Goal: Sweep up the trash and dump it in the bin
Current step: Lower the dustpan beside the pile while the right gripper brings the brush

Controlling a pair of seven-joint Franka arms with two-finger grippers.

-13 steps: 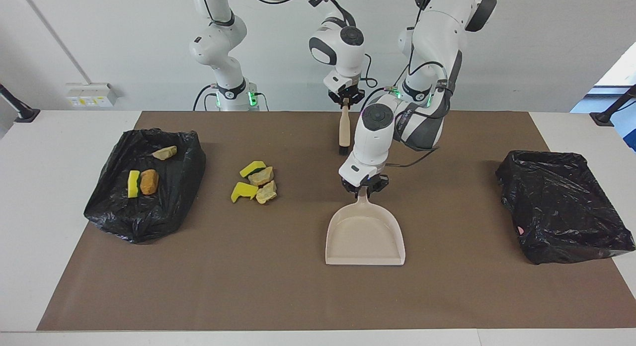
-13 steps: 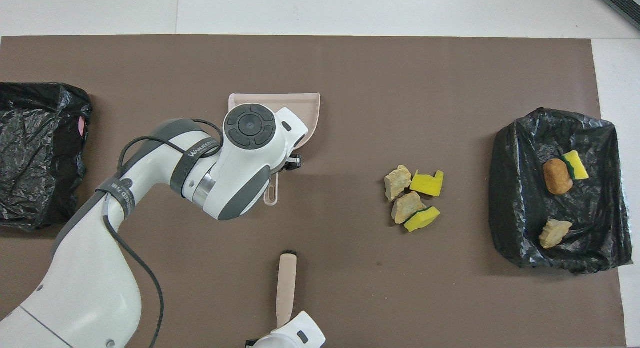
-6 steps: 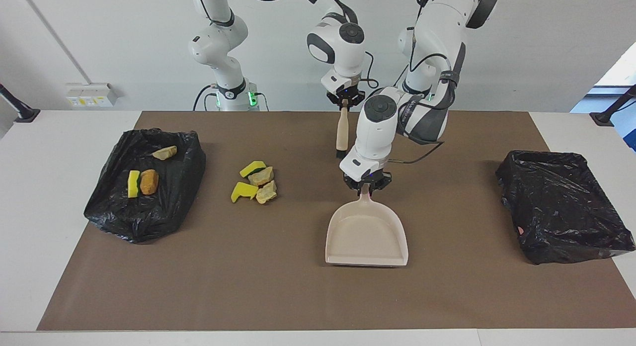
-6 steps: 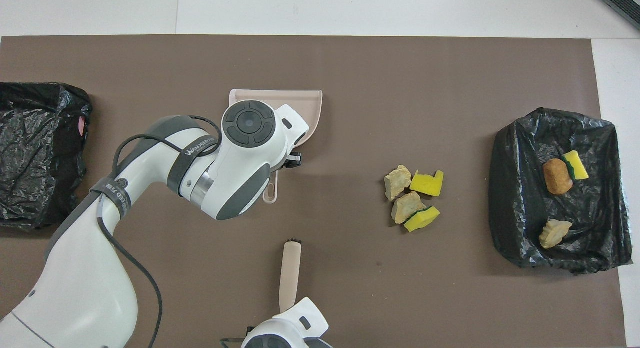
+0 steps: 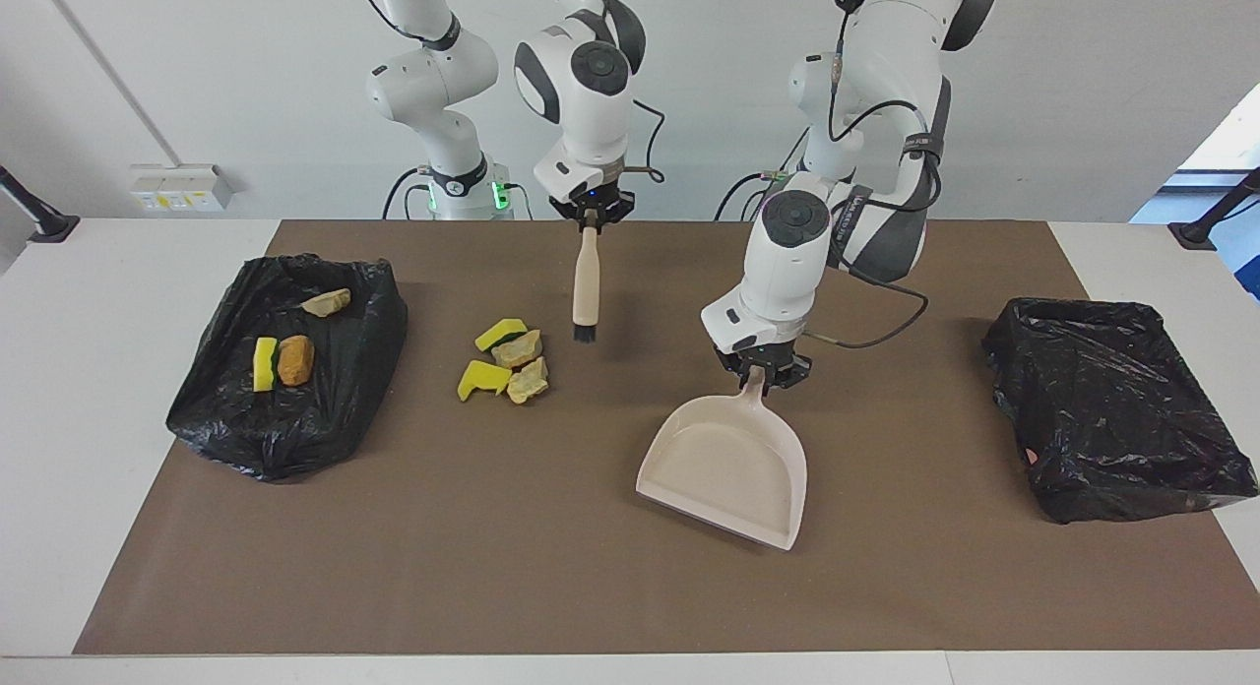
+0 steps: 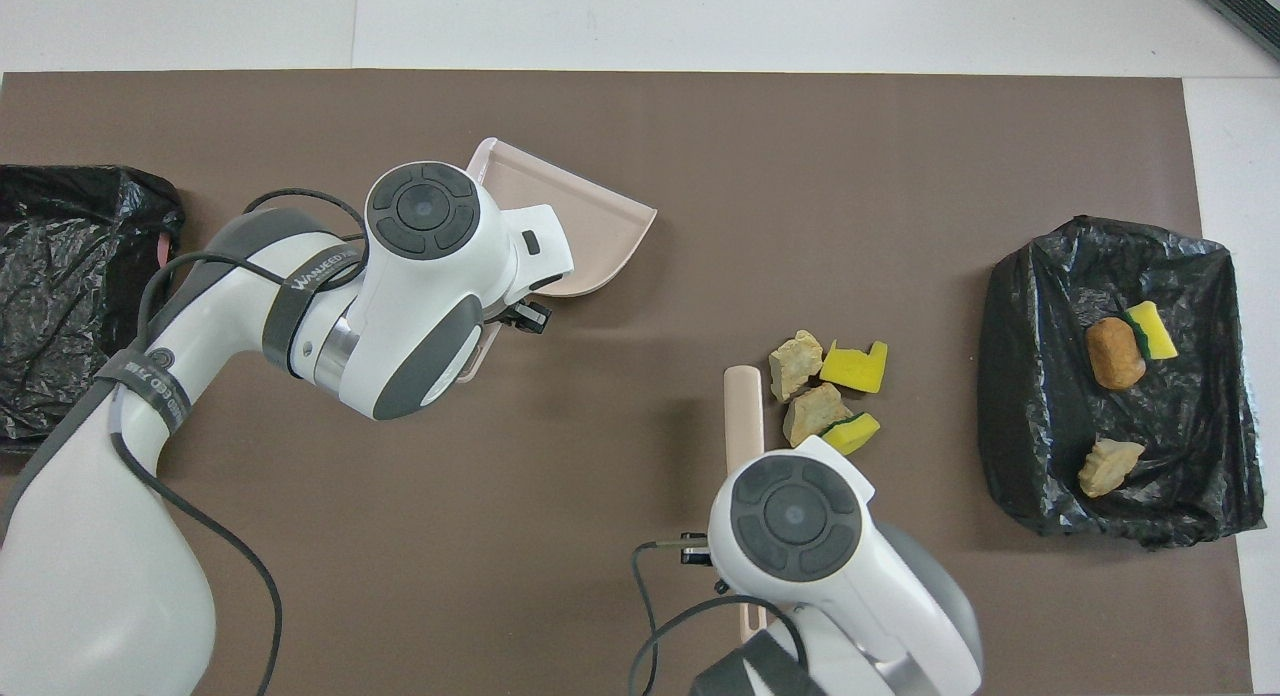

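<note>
Black bag-lined bin [image 5: 285, 370] sits at the right arm's end of the table w/ three trash pieces inside: a tan lump [image 5: 326, 302], a yellow-green sponge chunk [image 5: 264, 363] and an orange-brown lump [image 5: 295, 359] touching it. The folds of the liner hide the bin's own walls. Beside it, toward the table's middle, four more pieces [image 5: 505, 359] lie clustered on the brown mat [image 5: 492, 567]: two sponge chunks, two tan lumps, touching each other. In the overhead view the right arm's wrist covers part of the nearest sponge chunk.

Right gripper [image 5: 590, 212] hangs over the mat just beside that cluster, fingers clamped on the top of the brush [image 5: 586, 286] handle; brush is held nearly level, pointing out over the mat, black bristles down. Can't tell whether the bristles touch the mat. Overhead, the wrist hides the grip entirely.

Left gripper [image 5: 766, 369] is closed on the dustpan [image 5: 726, 464] handle, approx mid-table. Pan is tilted and turned at a slant. Overhead, the left wrist covers the handle and part of the pan.

Second black bag-lined bin [image 5: 1112, 409] sits at the left arm's end; its inside is too dark to read, and the overhead view cuts it off at the edge.
</note>
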